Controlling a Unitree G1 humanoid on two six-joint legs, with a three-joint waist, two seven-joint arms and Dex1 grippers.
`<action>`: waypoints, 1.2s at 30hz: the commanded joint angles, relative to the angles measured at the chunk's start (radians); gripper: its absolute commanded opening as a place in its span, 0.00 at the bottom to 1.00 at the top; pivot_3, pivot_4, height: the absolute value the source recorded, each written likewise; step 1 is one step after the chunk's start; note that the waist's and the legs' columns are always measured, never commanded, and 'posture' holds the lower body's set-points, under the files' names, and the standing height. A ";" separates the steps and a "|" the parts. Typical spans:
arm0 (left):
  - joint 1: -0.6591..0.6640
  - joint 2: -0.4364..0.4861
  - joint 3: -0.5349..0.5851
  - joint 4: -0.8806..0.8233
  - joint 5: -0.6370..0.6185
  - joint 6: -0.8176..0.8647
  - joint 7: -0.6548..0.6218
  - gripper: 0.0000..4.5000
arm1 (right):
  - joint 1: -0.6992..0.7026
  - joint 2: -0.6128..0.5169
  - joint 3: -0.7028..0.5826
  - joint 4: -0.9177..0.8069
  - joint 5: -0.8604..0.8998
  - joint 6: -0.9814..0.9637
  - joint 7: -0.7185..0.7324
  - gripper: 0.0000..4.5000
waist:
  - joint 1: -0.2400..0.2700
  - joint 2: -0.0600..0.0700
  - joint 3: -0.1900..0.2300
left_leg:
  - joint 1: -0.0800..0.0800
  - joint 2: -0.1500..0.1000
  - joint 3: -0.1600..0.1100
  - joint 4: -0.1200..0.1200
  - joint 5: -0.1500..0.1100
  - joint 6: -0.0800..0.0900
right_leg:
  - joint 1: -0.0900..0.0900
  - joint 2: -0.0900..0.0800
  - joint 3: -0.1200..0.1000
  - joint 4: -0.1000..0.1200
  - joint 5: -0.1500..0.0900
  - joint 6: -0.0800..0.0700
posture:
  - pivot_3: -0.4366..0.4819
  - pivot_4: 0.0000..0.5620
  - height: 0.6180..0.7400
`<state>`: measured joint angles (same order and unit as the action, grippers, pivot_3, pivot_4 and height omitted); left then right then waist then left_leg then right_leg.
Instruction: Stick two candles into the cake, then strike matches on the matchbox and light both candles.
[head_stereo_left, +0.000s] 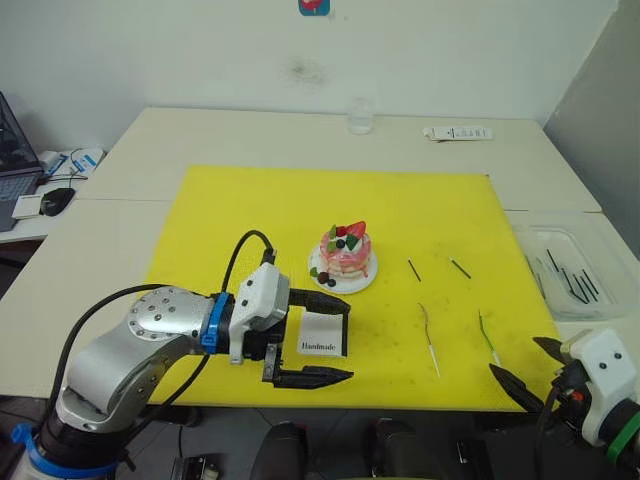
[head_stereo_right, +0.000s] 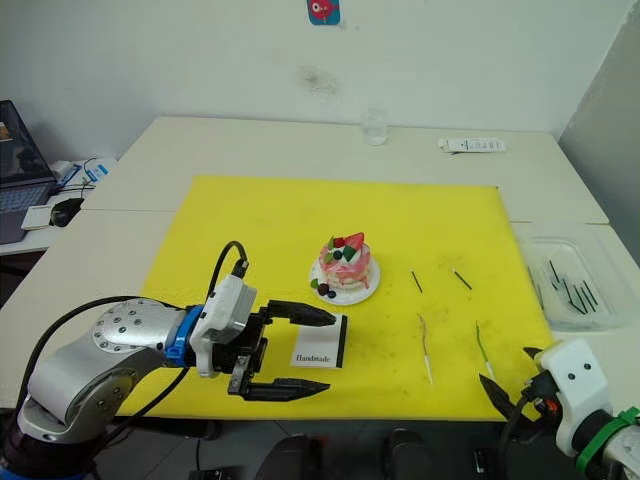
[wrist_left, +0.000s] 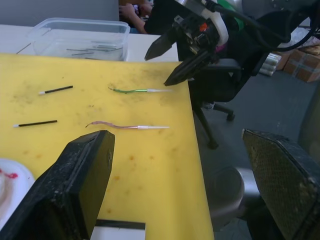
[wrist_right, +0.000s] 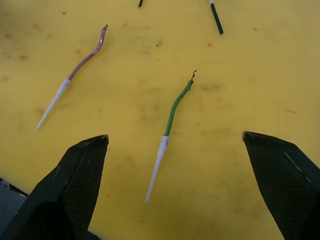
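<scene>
R gripper (wrist_right: 172, 150) spread wide, hovering right over green candle (wrist_right: 172, 115) at near edge of yellow mat (head_stereo_left: 250, 210); pink candle (wrist_right: 80, 62) lies just beside it, both flat. L gripper (head_stereo_left: 315, 340) also wide, jaws well above matchbox (head_stereo_left: 322, 334) w/o touching. Cake (head_stereo_left: 345, 252) mid-mat, 2 matches (head_stereo_left: 413, 269) between cake and candles.

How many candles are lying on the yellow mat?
2. The pink candle lies right of the matchbox. The green candle lies further right, just ahead of the open right gripper. Neither is in the cake yet.
</scene>
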<state>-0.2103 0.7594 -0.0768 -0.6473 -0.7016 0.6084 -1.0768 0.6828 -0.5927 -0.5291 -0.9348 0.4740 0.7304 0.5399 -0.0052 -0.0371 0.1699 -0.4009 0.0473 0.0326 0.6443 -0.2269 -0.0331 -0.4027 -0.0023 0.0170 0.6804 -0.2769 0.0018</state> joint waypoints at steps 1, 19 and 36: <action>0.005 -0.012 -0.021 -0.061 -0.010 -0.004 0.026 1.00 | 0.027 0.021 0.044 0.010 -0.045 -0.018 -0.024 1.00 | 0.000 0.000 0.000 | 0.000 0.000 0.000 0.000 0.000 0.000 | 0.000 0.000 0.000 0.000 0.000 0.000 | 0.48 0.27 1.00; 0.011 -0.010 -0.042 -0.035 0.019 -0.039 0.024 1.00 | 0.021 0.105 0.186 0.012 -0.128 0.039 -0.140 0.64 | 0.000 -0.001 -0.001 | 0.000 0.000 0.000 0.000 0.000 0.000 | 0.000 0.000 0.000 0.000 -0.003 -0.006 | 0.48 0.27 1.00; 0.019 -0.007 -0.011 -0.007 0.020 -0.034 0.054 1.00 | -0.013 0.162 0.104 -0.056 -0.006 0.075 -0.130 0.01 | 0.000 -0.001 -0.001 | 0.000 0.000 0.000 0.000 0.000 0.000 | 0.000 -0.001 0.000 0.000 -0.003 -0.006 | 0.48 0.27 1.00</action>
<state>-0.1926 0.7495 -0.1123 -0.6510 -0.6776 0.5820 -1.0322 0.6689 -0.4320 -0.3898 -0.9421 0.4408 0.8196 0.4017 -0.0053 -0.0377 0.1689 -0.4006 0.0478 0.0325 0.6442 -0.2270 -0.0331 -0.4030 -0.0030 0.0174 0.6803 -0.2804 -0.0043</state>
